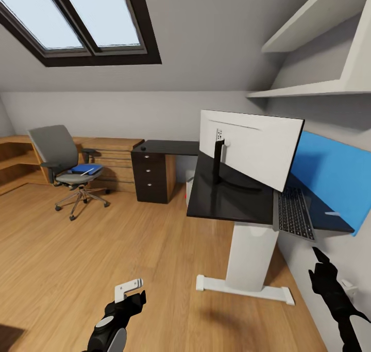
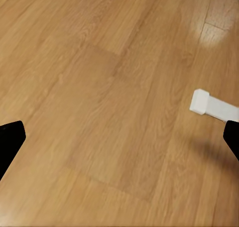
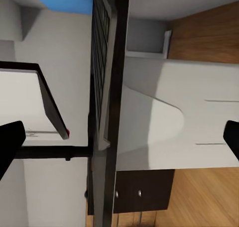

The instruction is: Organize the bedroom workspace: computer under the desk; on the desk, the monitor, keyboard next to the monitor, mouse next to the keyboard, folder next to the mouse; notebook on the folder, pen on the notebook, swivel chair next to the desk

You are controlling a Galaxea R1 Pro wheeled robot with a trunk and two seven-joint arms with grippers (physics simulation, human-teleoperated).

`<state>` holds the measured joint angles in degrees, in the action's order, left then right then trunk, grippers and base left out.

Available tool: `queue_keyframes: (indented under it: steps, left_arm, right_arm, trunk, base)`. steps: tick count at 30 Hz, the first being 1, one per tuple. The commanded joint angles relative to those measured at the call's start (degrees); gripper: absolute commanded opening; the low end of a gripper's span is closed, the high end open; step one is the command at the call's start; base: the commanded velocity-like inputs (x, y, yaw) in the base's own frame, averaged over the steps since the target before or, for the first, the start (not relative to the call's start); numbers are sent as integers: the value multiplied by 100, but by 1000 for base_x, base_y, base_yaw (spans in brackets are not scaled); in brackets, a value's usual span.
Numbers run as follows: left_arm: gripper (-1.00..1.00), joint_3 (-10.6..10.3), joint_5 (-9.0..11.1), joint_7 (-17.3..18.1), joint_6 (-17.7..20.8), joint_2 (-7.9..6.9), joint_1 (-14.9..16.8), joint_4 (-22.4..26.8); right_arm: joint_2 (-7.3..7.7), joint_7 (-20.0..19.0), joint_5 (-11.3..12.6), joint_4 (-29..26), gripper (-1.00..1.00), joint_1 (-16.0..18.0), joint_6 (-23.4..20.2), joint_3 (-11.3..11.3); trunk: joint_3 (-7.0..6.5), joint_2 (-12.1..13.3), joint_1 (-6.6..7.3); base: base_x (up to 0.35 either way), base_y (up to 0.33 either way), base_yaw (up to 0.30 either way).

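Observation:
The desk (image 1: 226, 200) has a glossy black top, a white pedestal (image 1: 250, 256) and a blue back panel. On it stands the monitor (image 1: 252, 153), white back towards me, with the grey keyboard (image 1: 295, 214) beyond it. A grey corner of the computer (image 1: 189, 183) peeks out under the desk. Far left, the swivel chair (image 1: 64, 161) carries the blue folder (image 1: 85, 169) with the white pen (image 1: 94, 171) on top. The mouse lies on the black top over the drawer cabinet; the notebook is out of view. My left gripper (image 1: 129, 288) hangs open over bare floor. My right gripper (image 1: 320, 259) is open below the desk's keyboard (image 3: 102, 62) end.
A dark drawer cabinet (image 1: 153, 179) stands between chair and desk, with light wooden low shelving (image 1: 111, 158) behind it. White wall shelves (image 1: 314, 43) hang above the desk. The pedestal's white foot (image 2: 211, 106) lies on the wooden floor (image 1: 77, 259), which stretches wide to the left.

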<state>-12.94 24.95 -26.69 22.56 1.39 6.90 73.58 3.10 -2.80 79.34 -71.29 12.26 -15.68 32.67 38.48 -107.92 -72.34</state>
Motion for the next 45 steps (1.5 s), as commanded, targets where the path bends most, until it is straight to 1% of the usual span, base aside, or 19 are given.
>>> queue_keyframes:
  steps: [1,19,29,36,45]
  left_arm:
    - [100,-8,53,-45,11,-4,4,8]
    - [100,-15,53,-38,11,-5,4,7]
    - [100,-15,53,-38,11,1,4,8]
    - [100,-15,53,-31,9,0,4,8]
    - [100,-15,53,-31,11,1,4,8]
  right_arm:
    - [-2,-11,31,1,100,4,-33,12]
    - [-2,-11,29,1,100,4,-32,11]
    - [-2,-11,26,15,100,4,-32,11]
    - [6,-9,22,74,100,4,-32,8]
    - [7,-10,20,80,100,4,-34,5]
  trunk:
    - [6,-3,0]
    - [6,-3,0]
    - [6,-3,0]
    - [6,-3,0]
    - [6,-3,0]
  base:
    - [182,0,0]
    - [260,0,0]
    - [45,0,0]
    - [143,0,0]
    - [20,0,0]
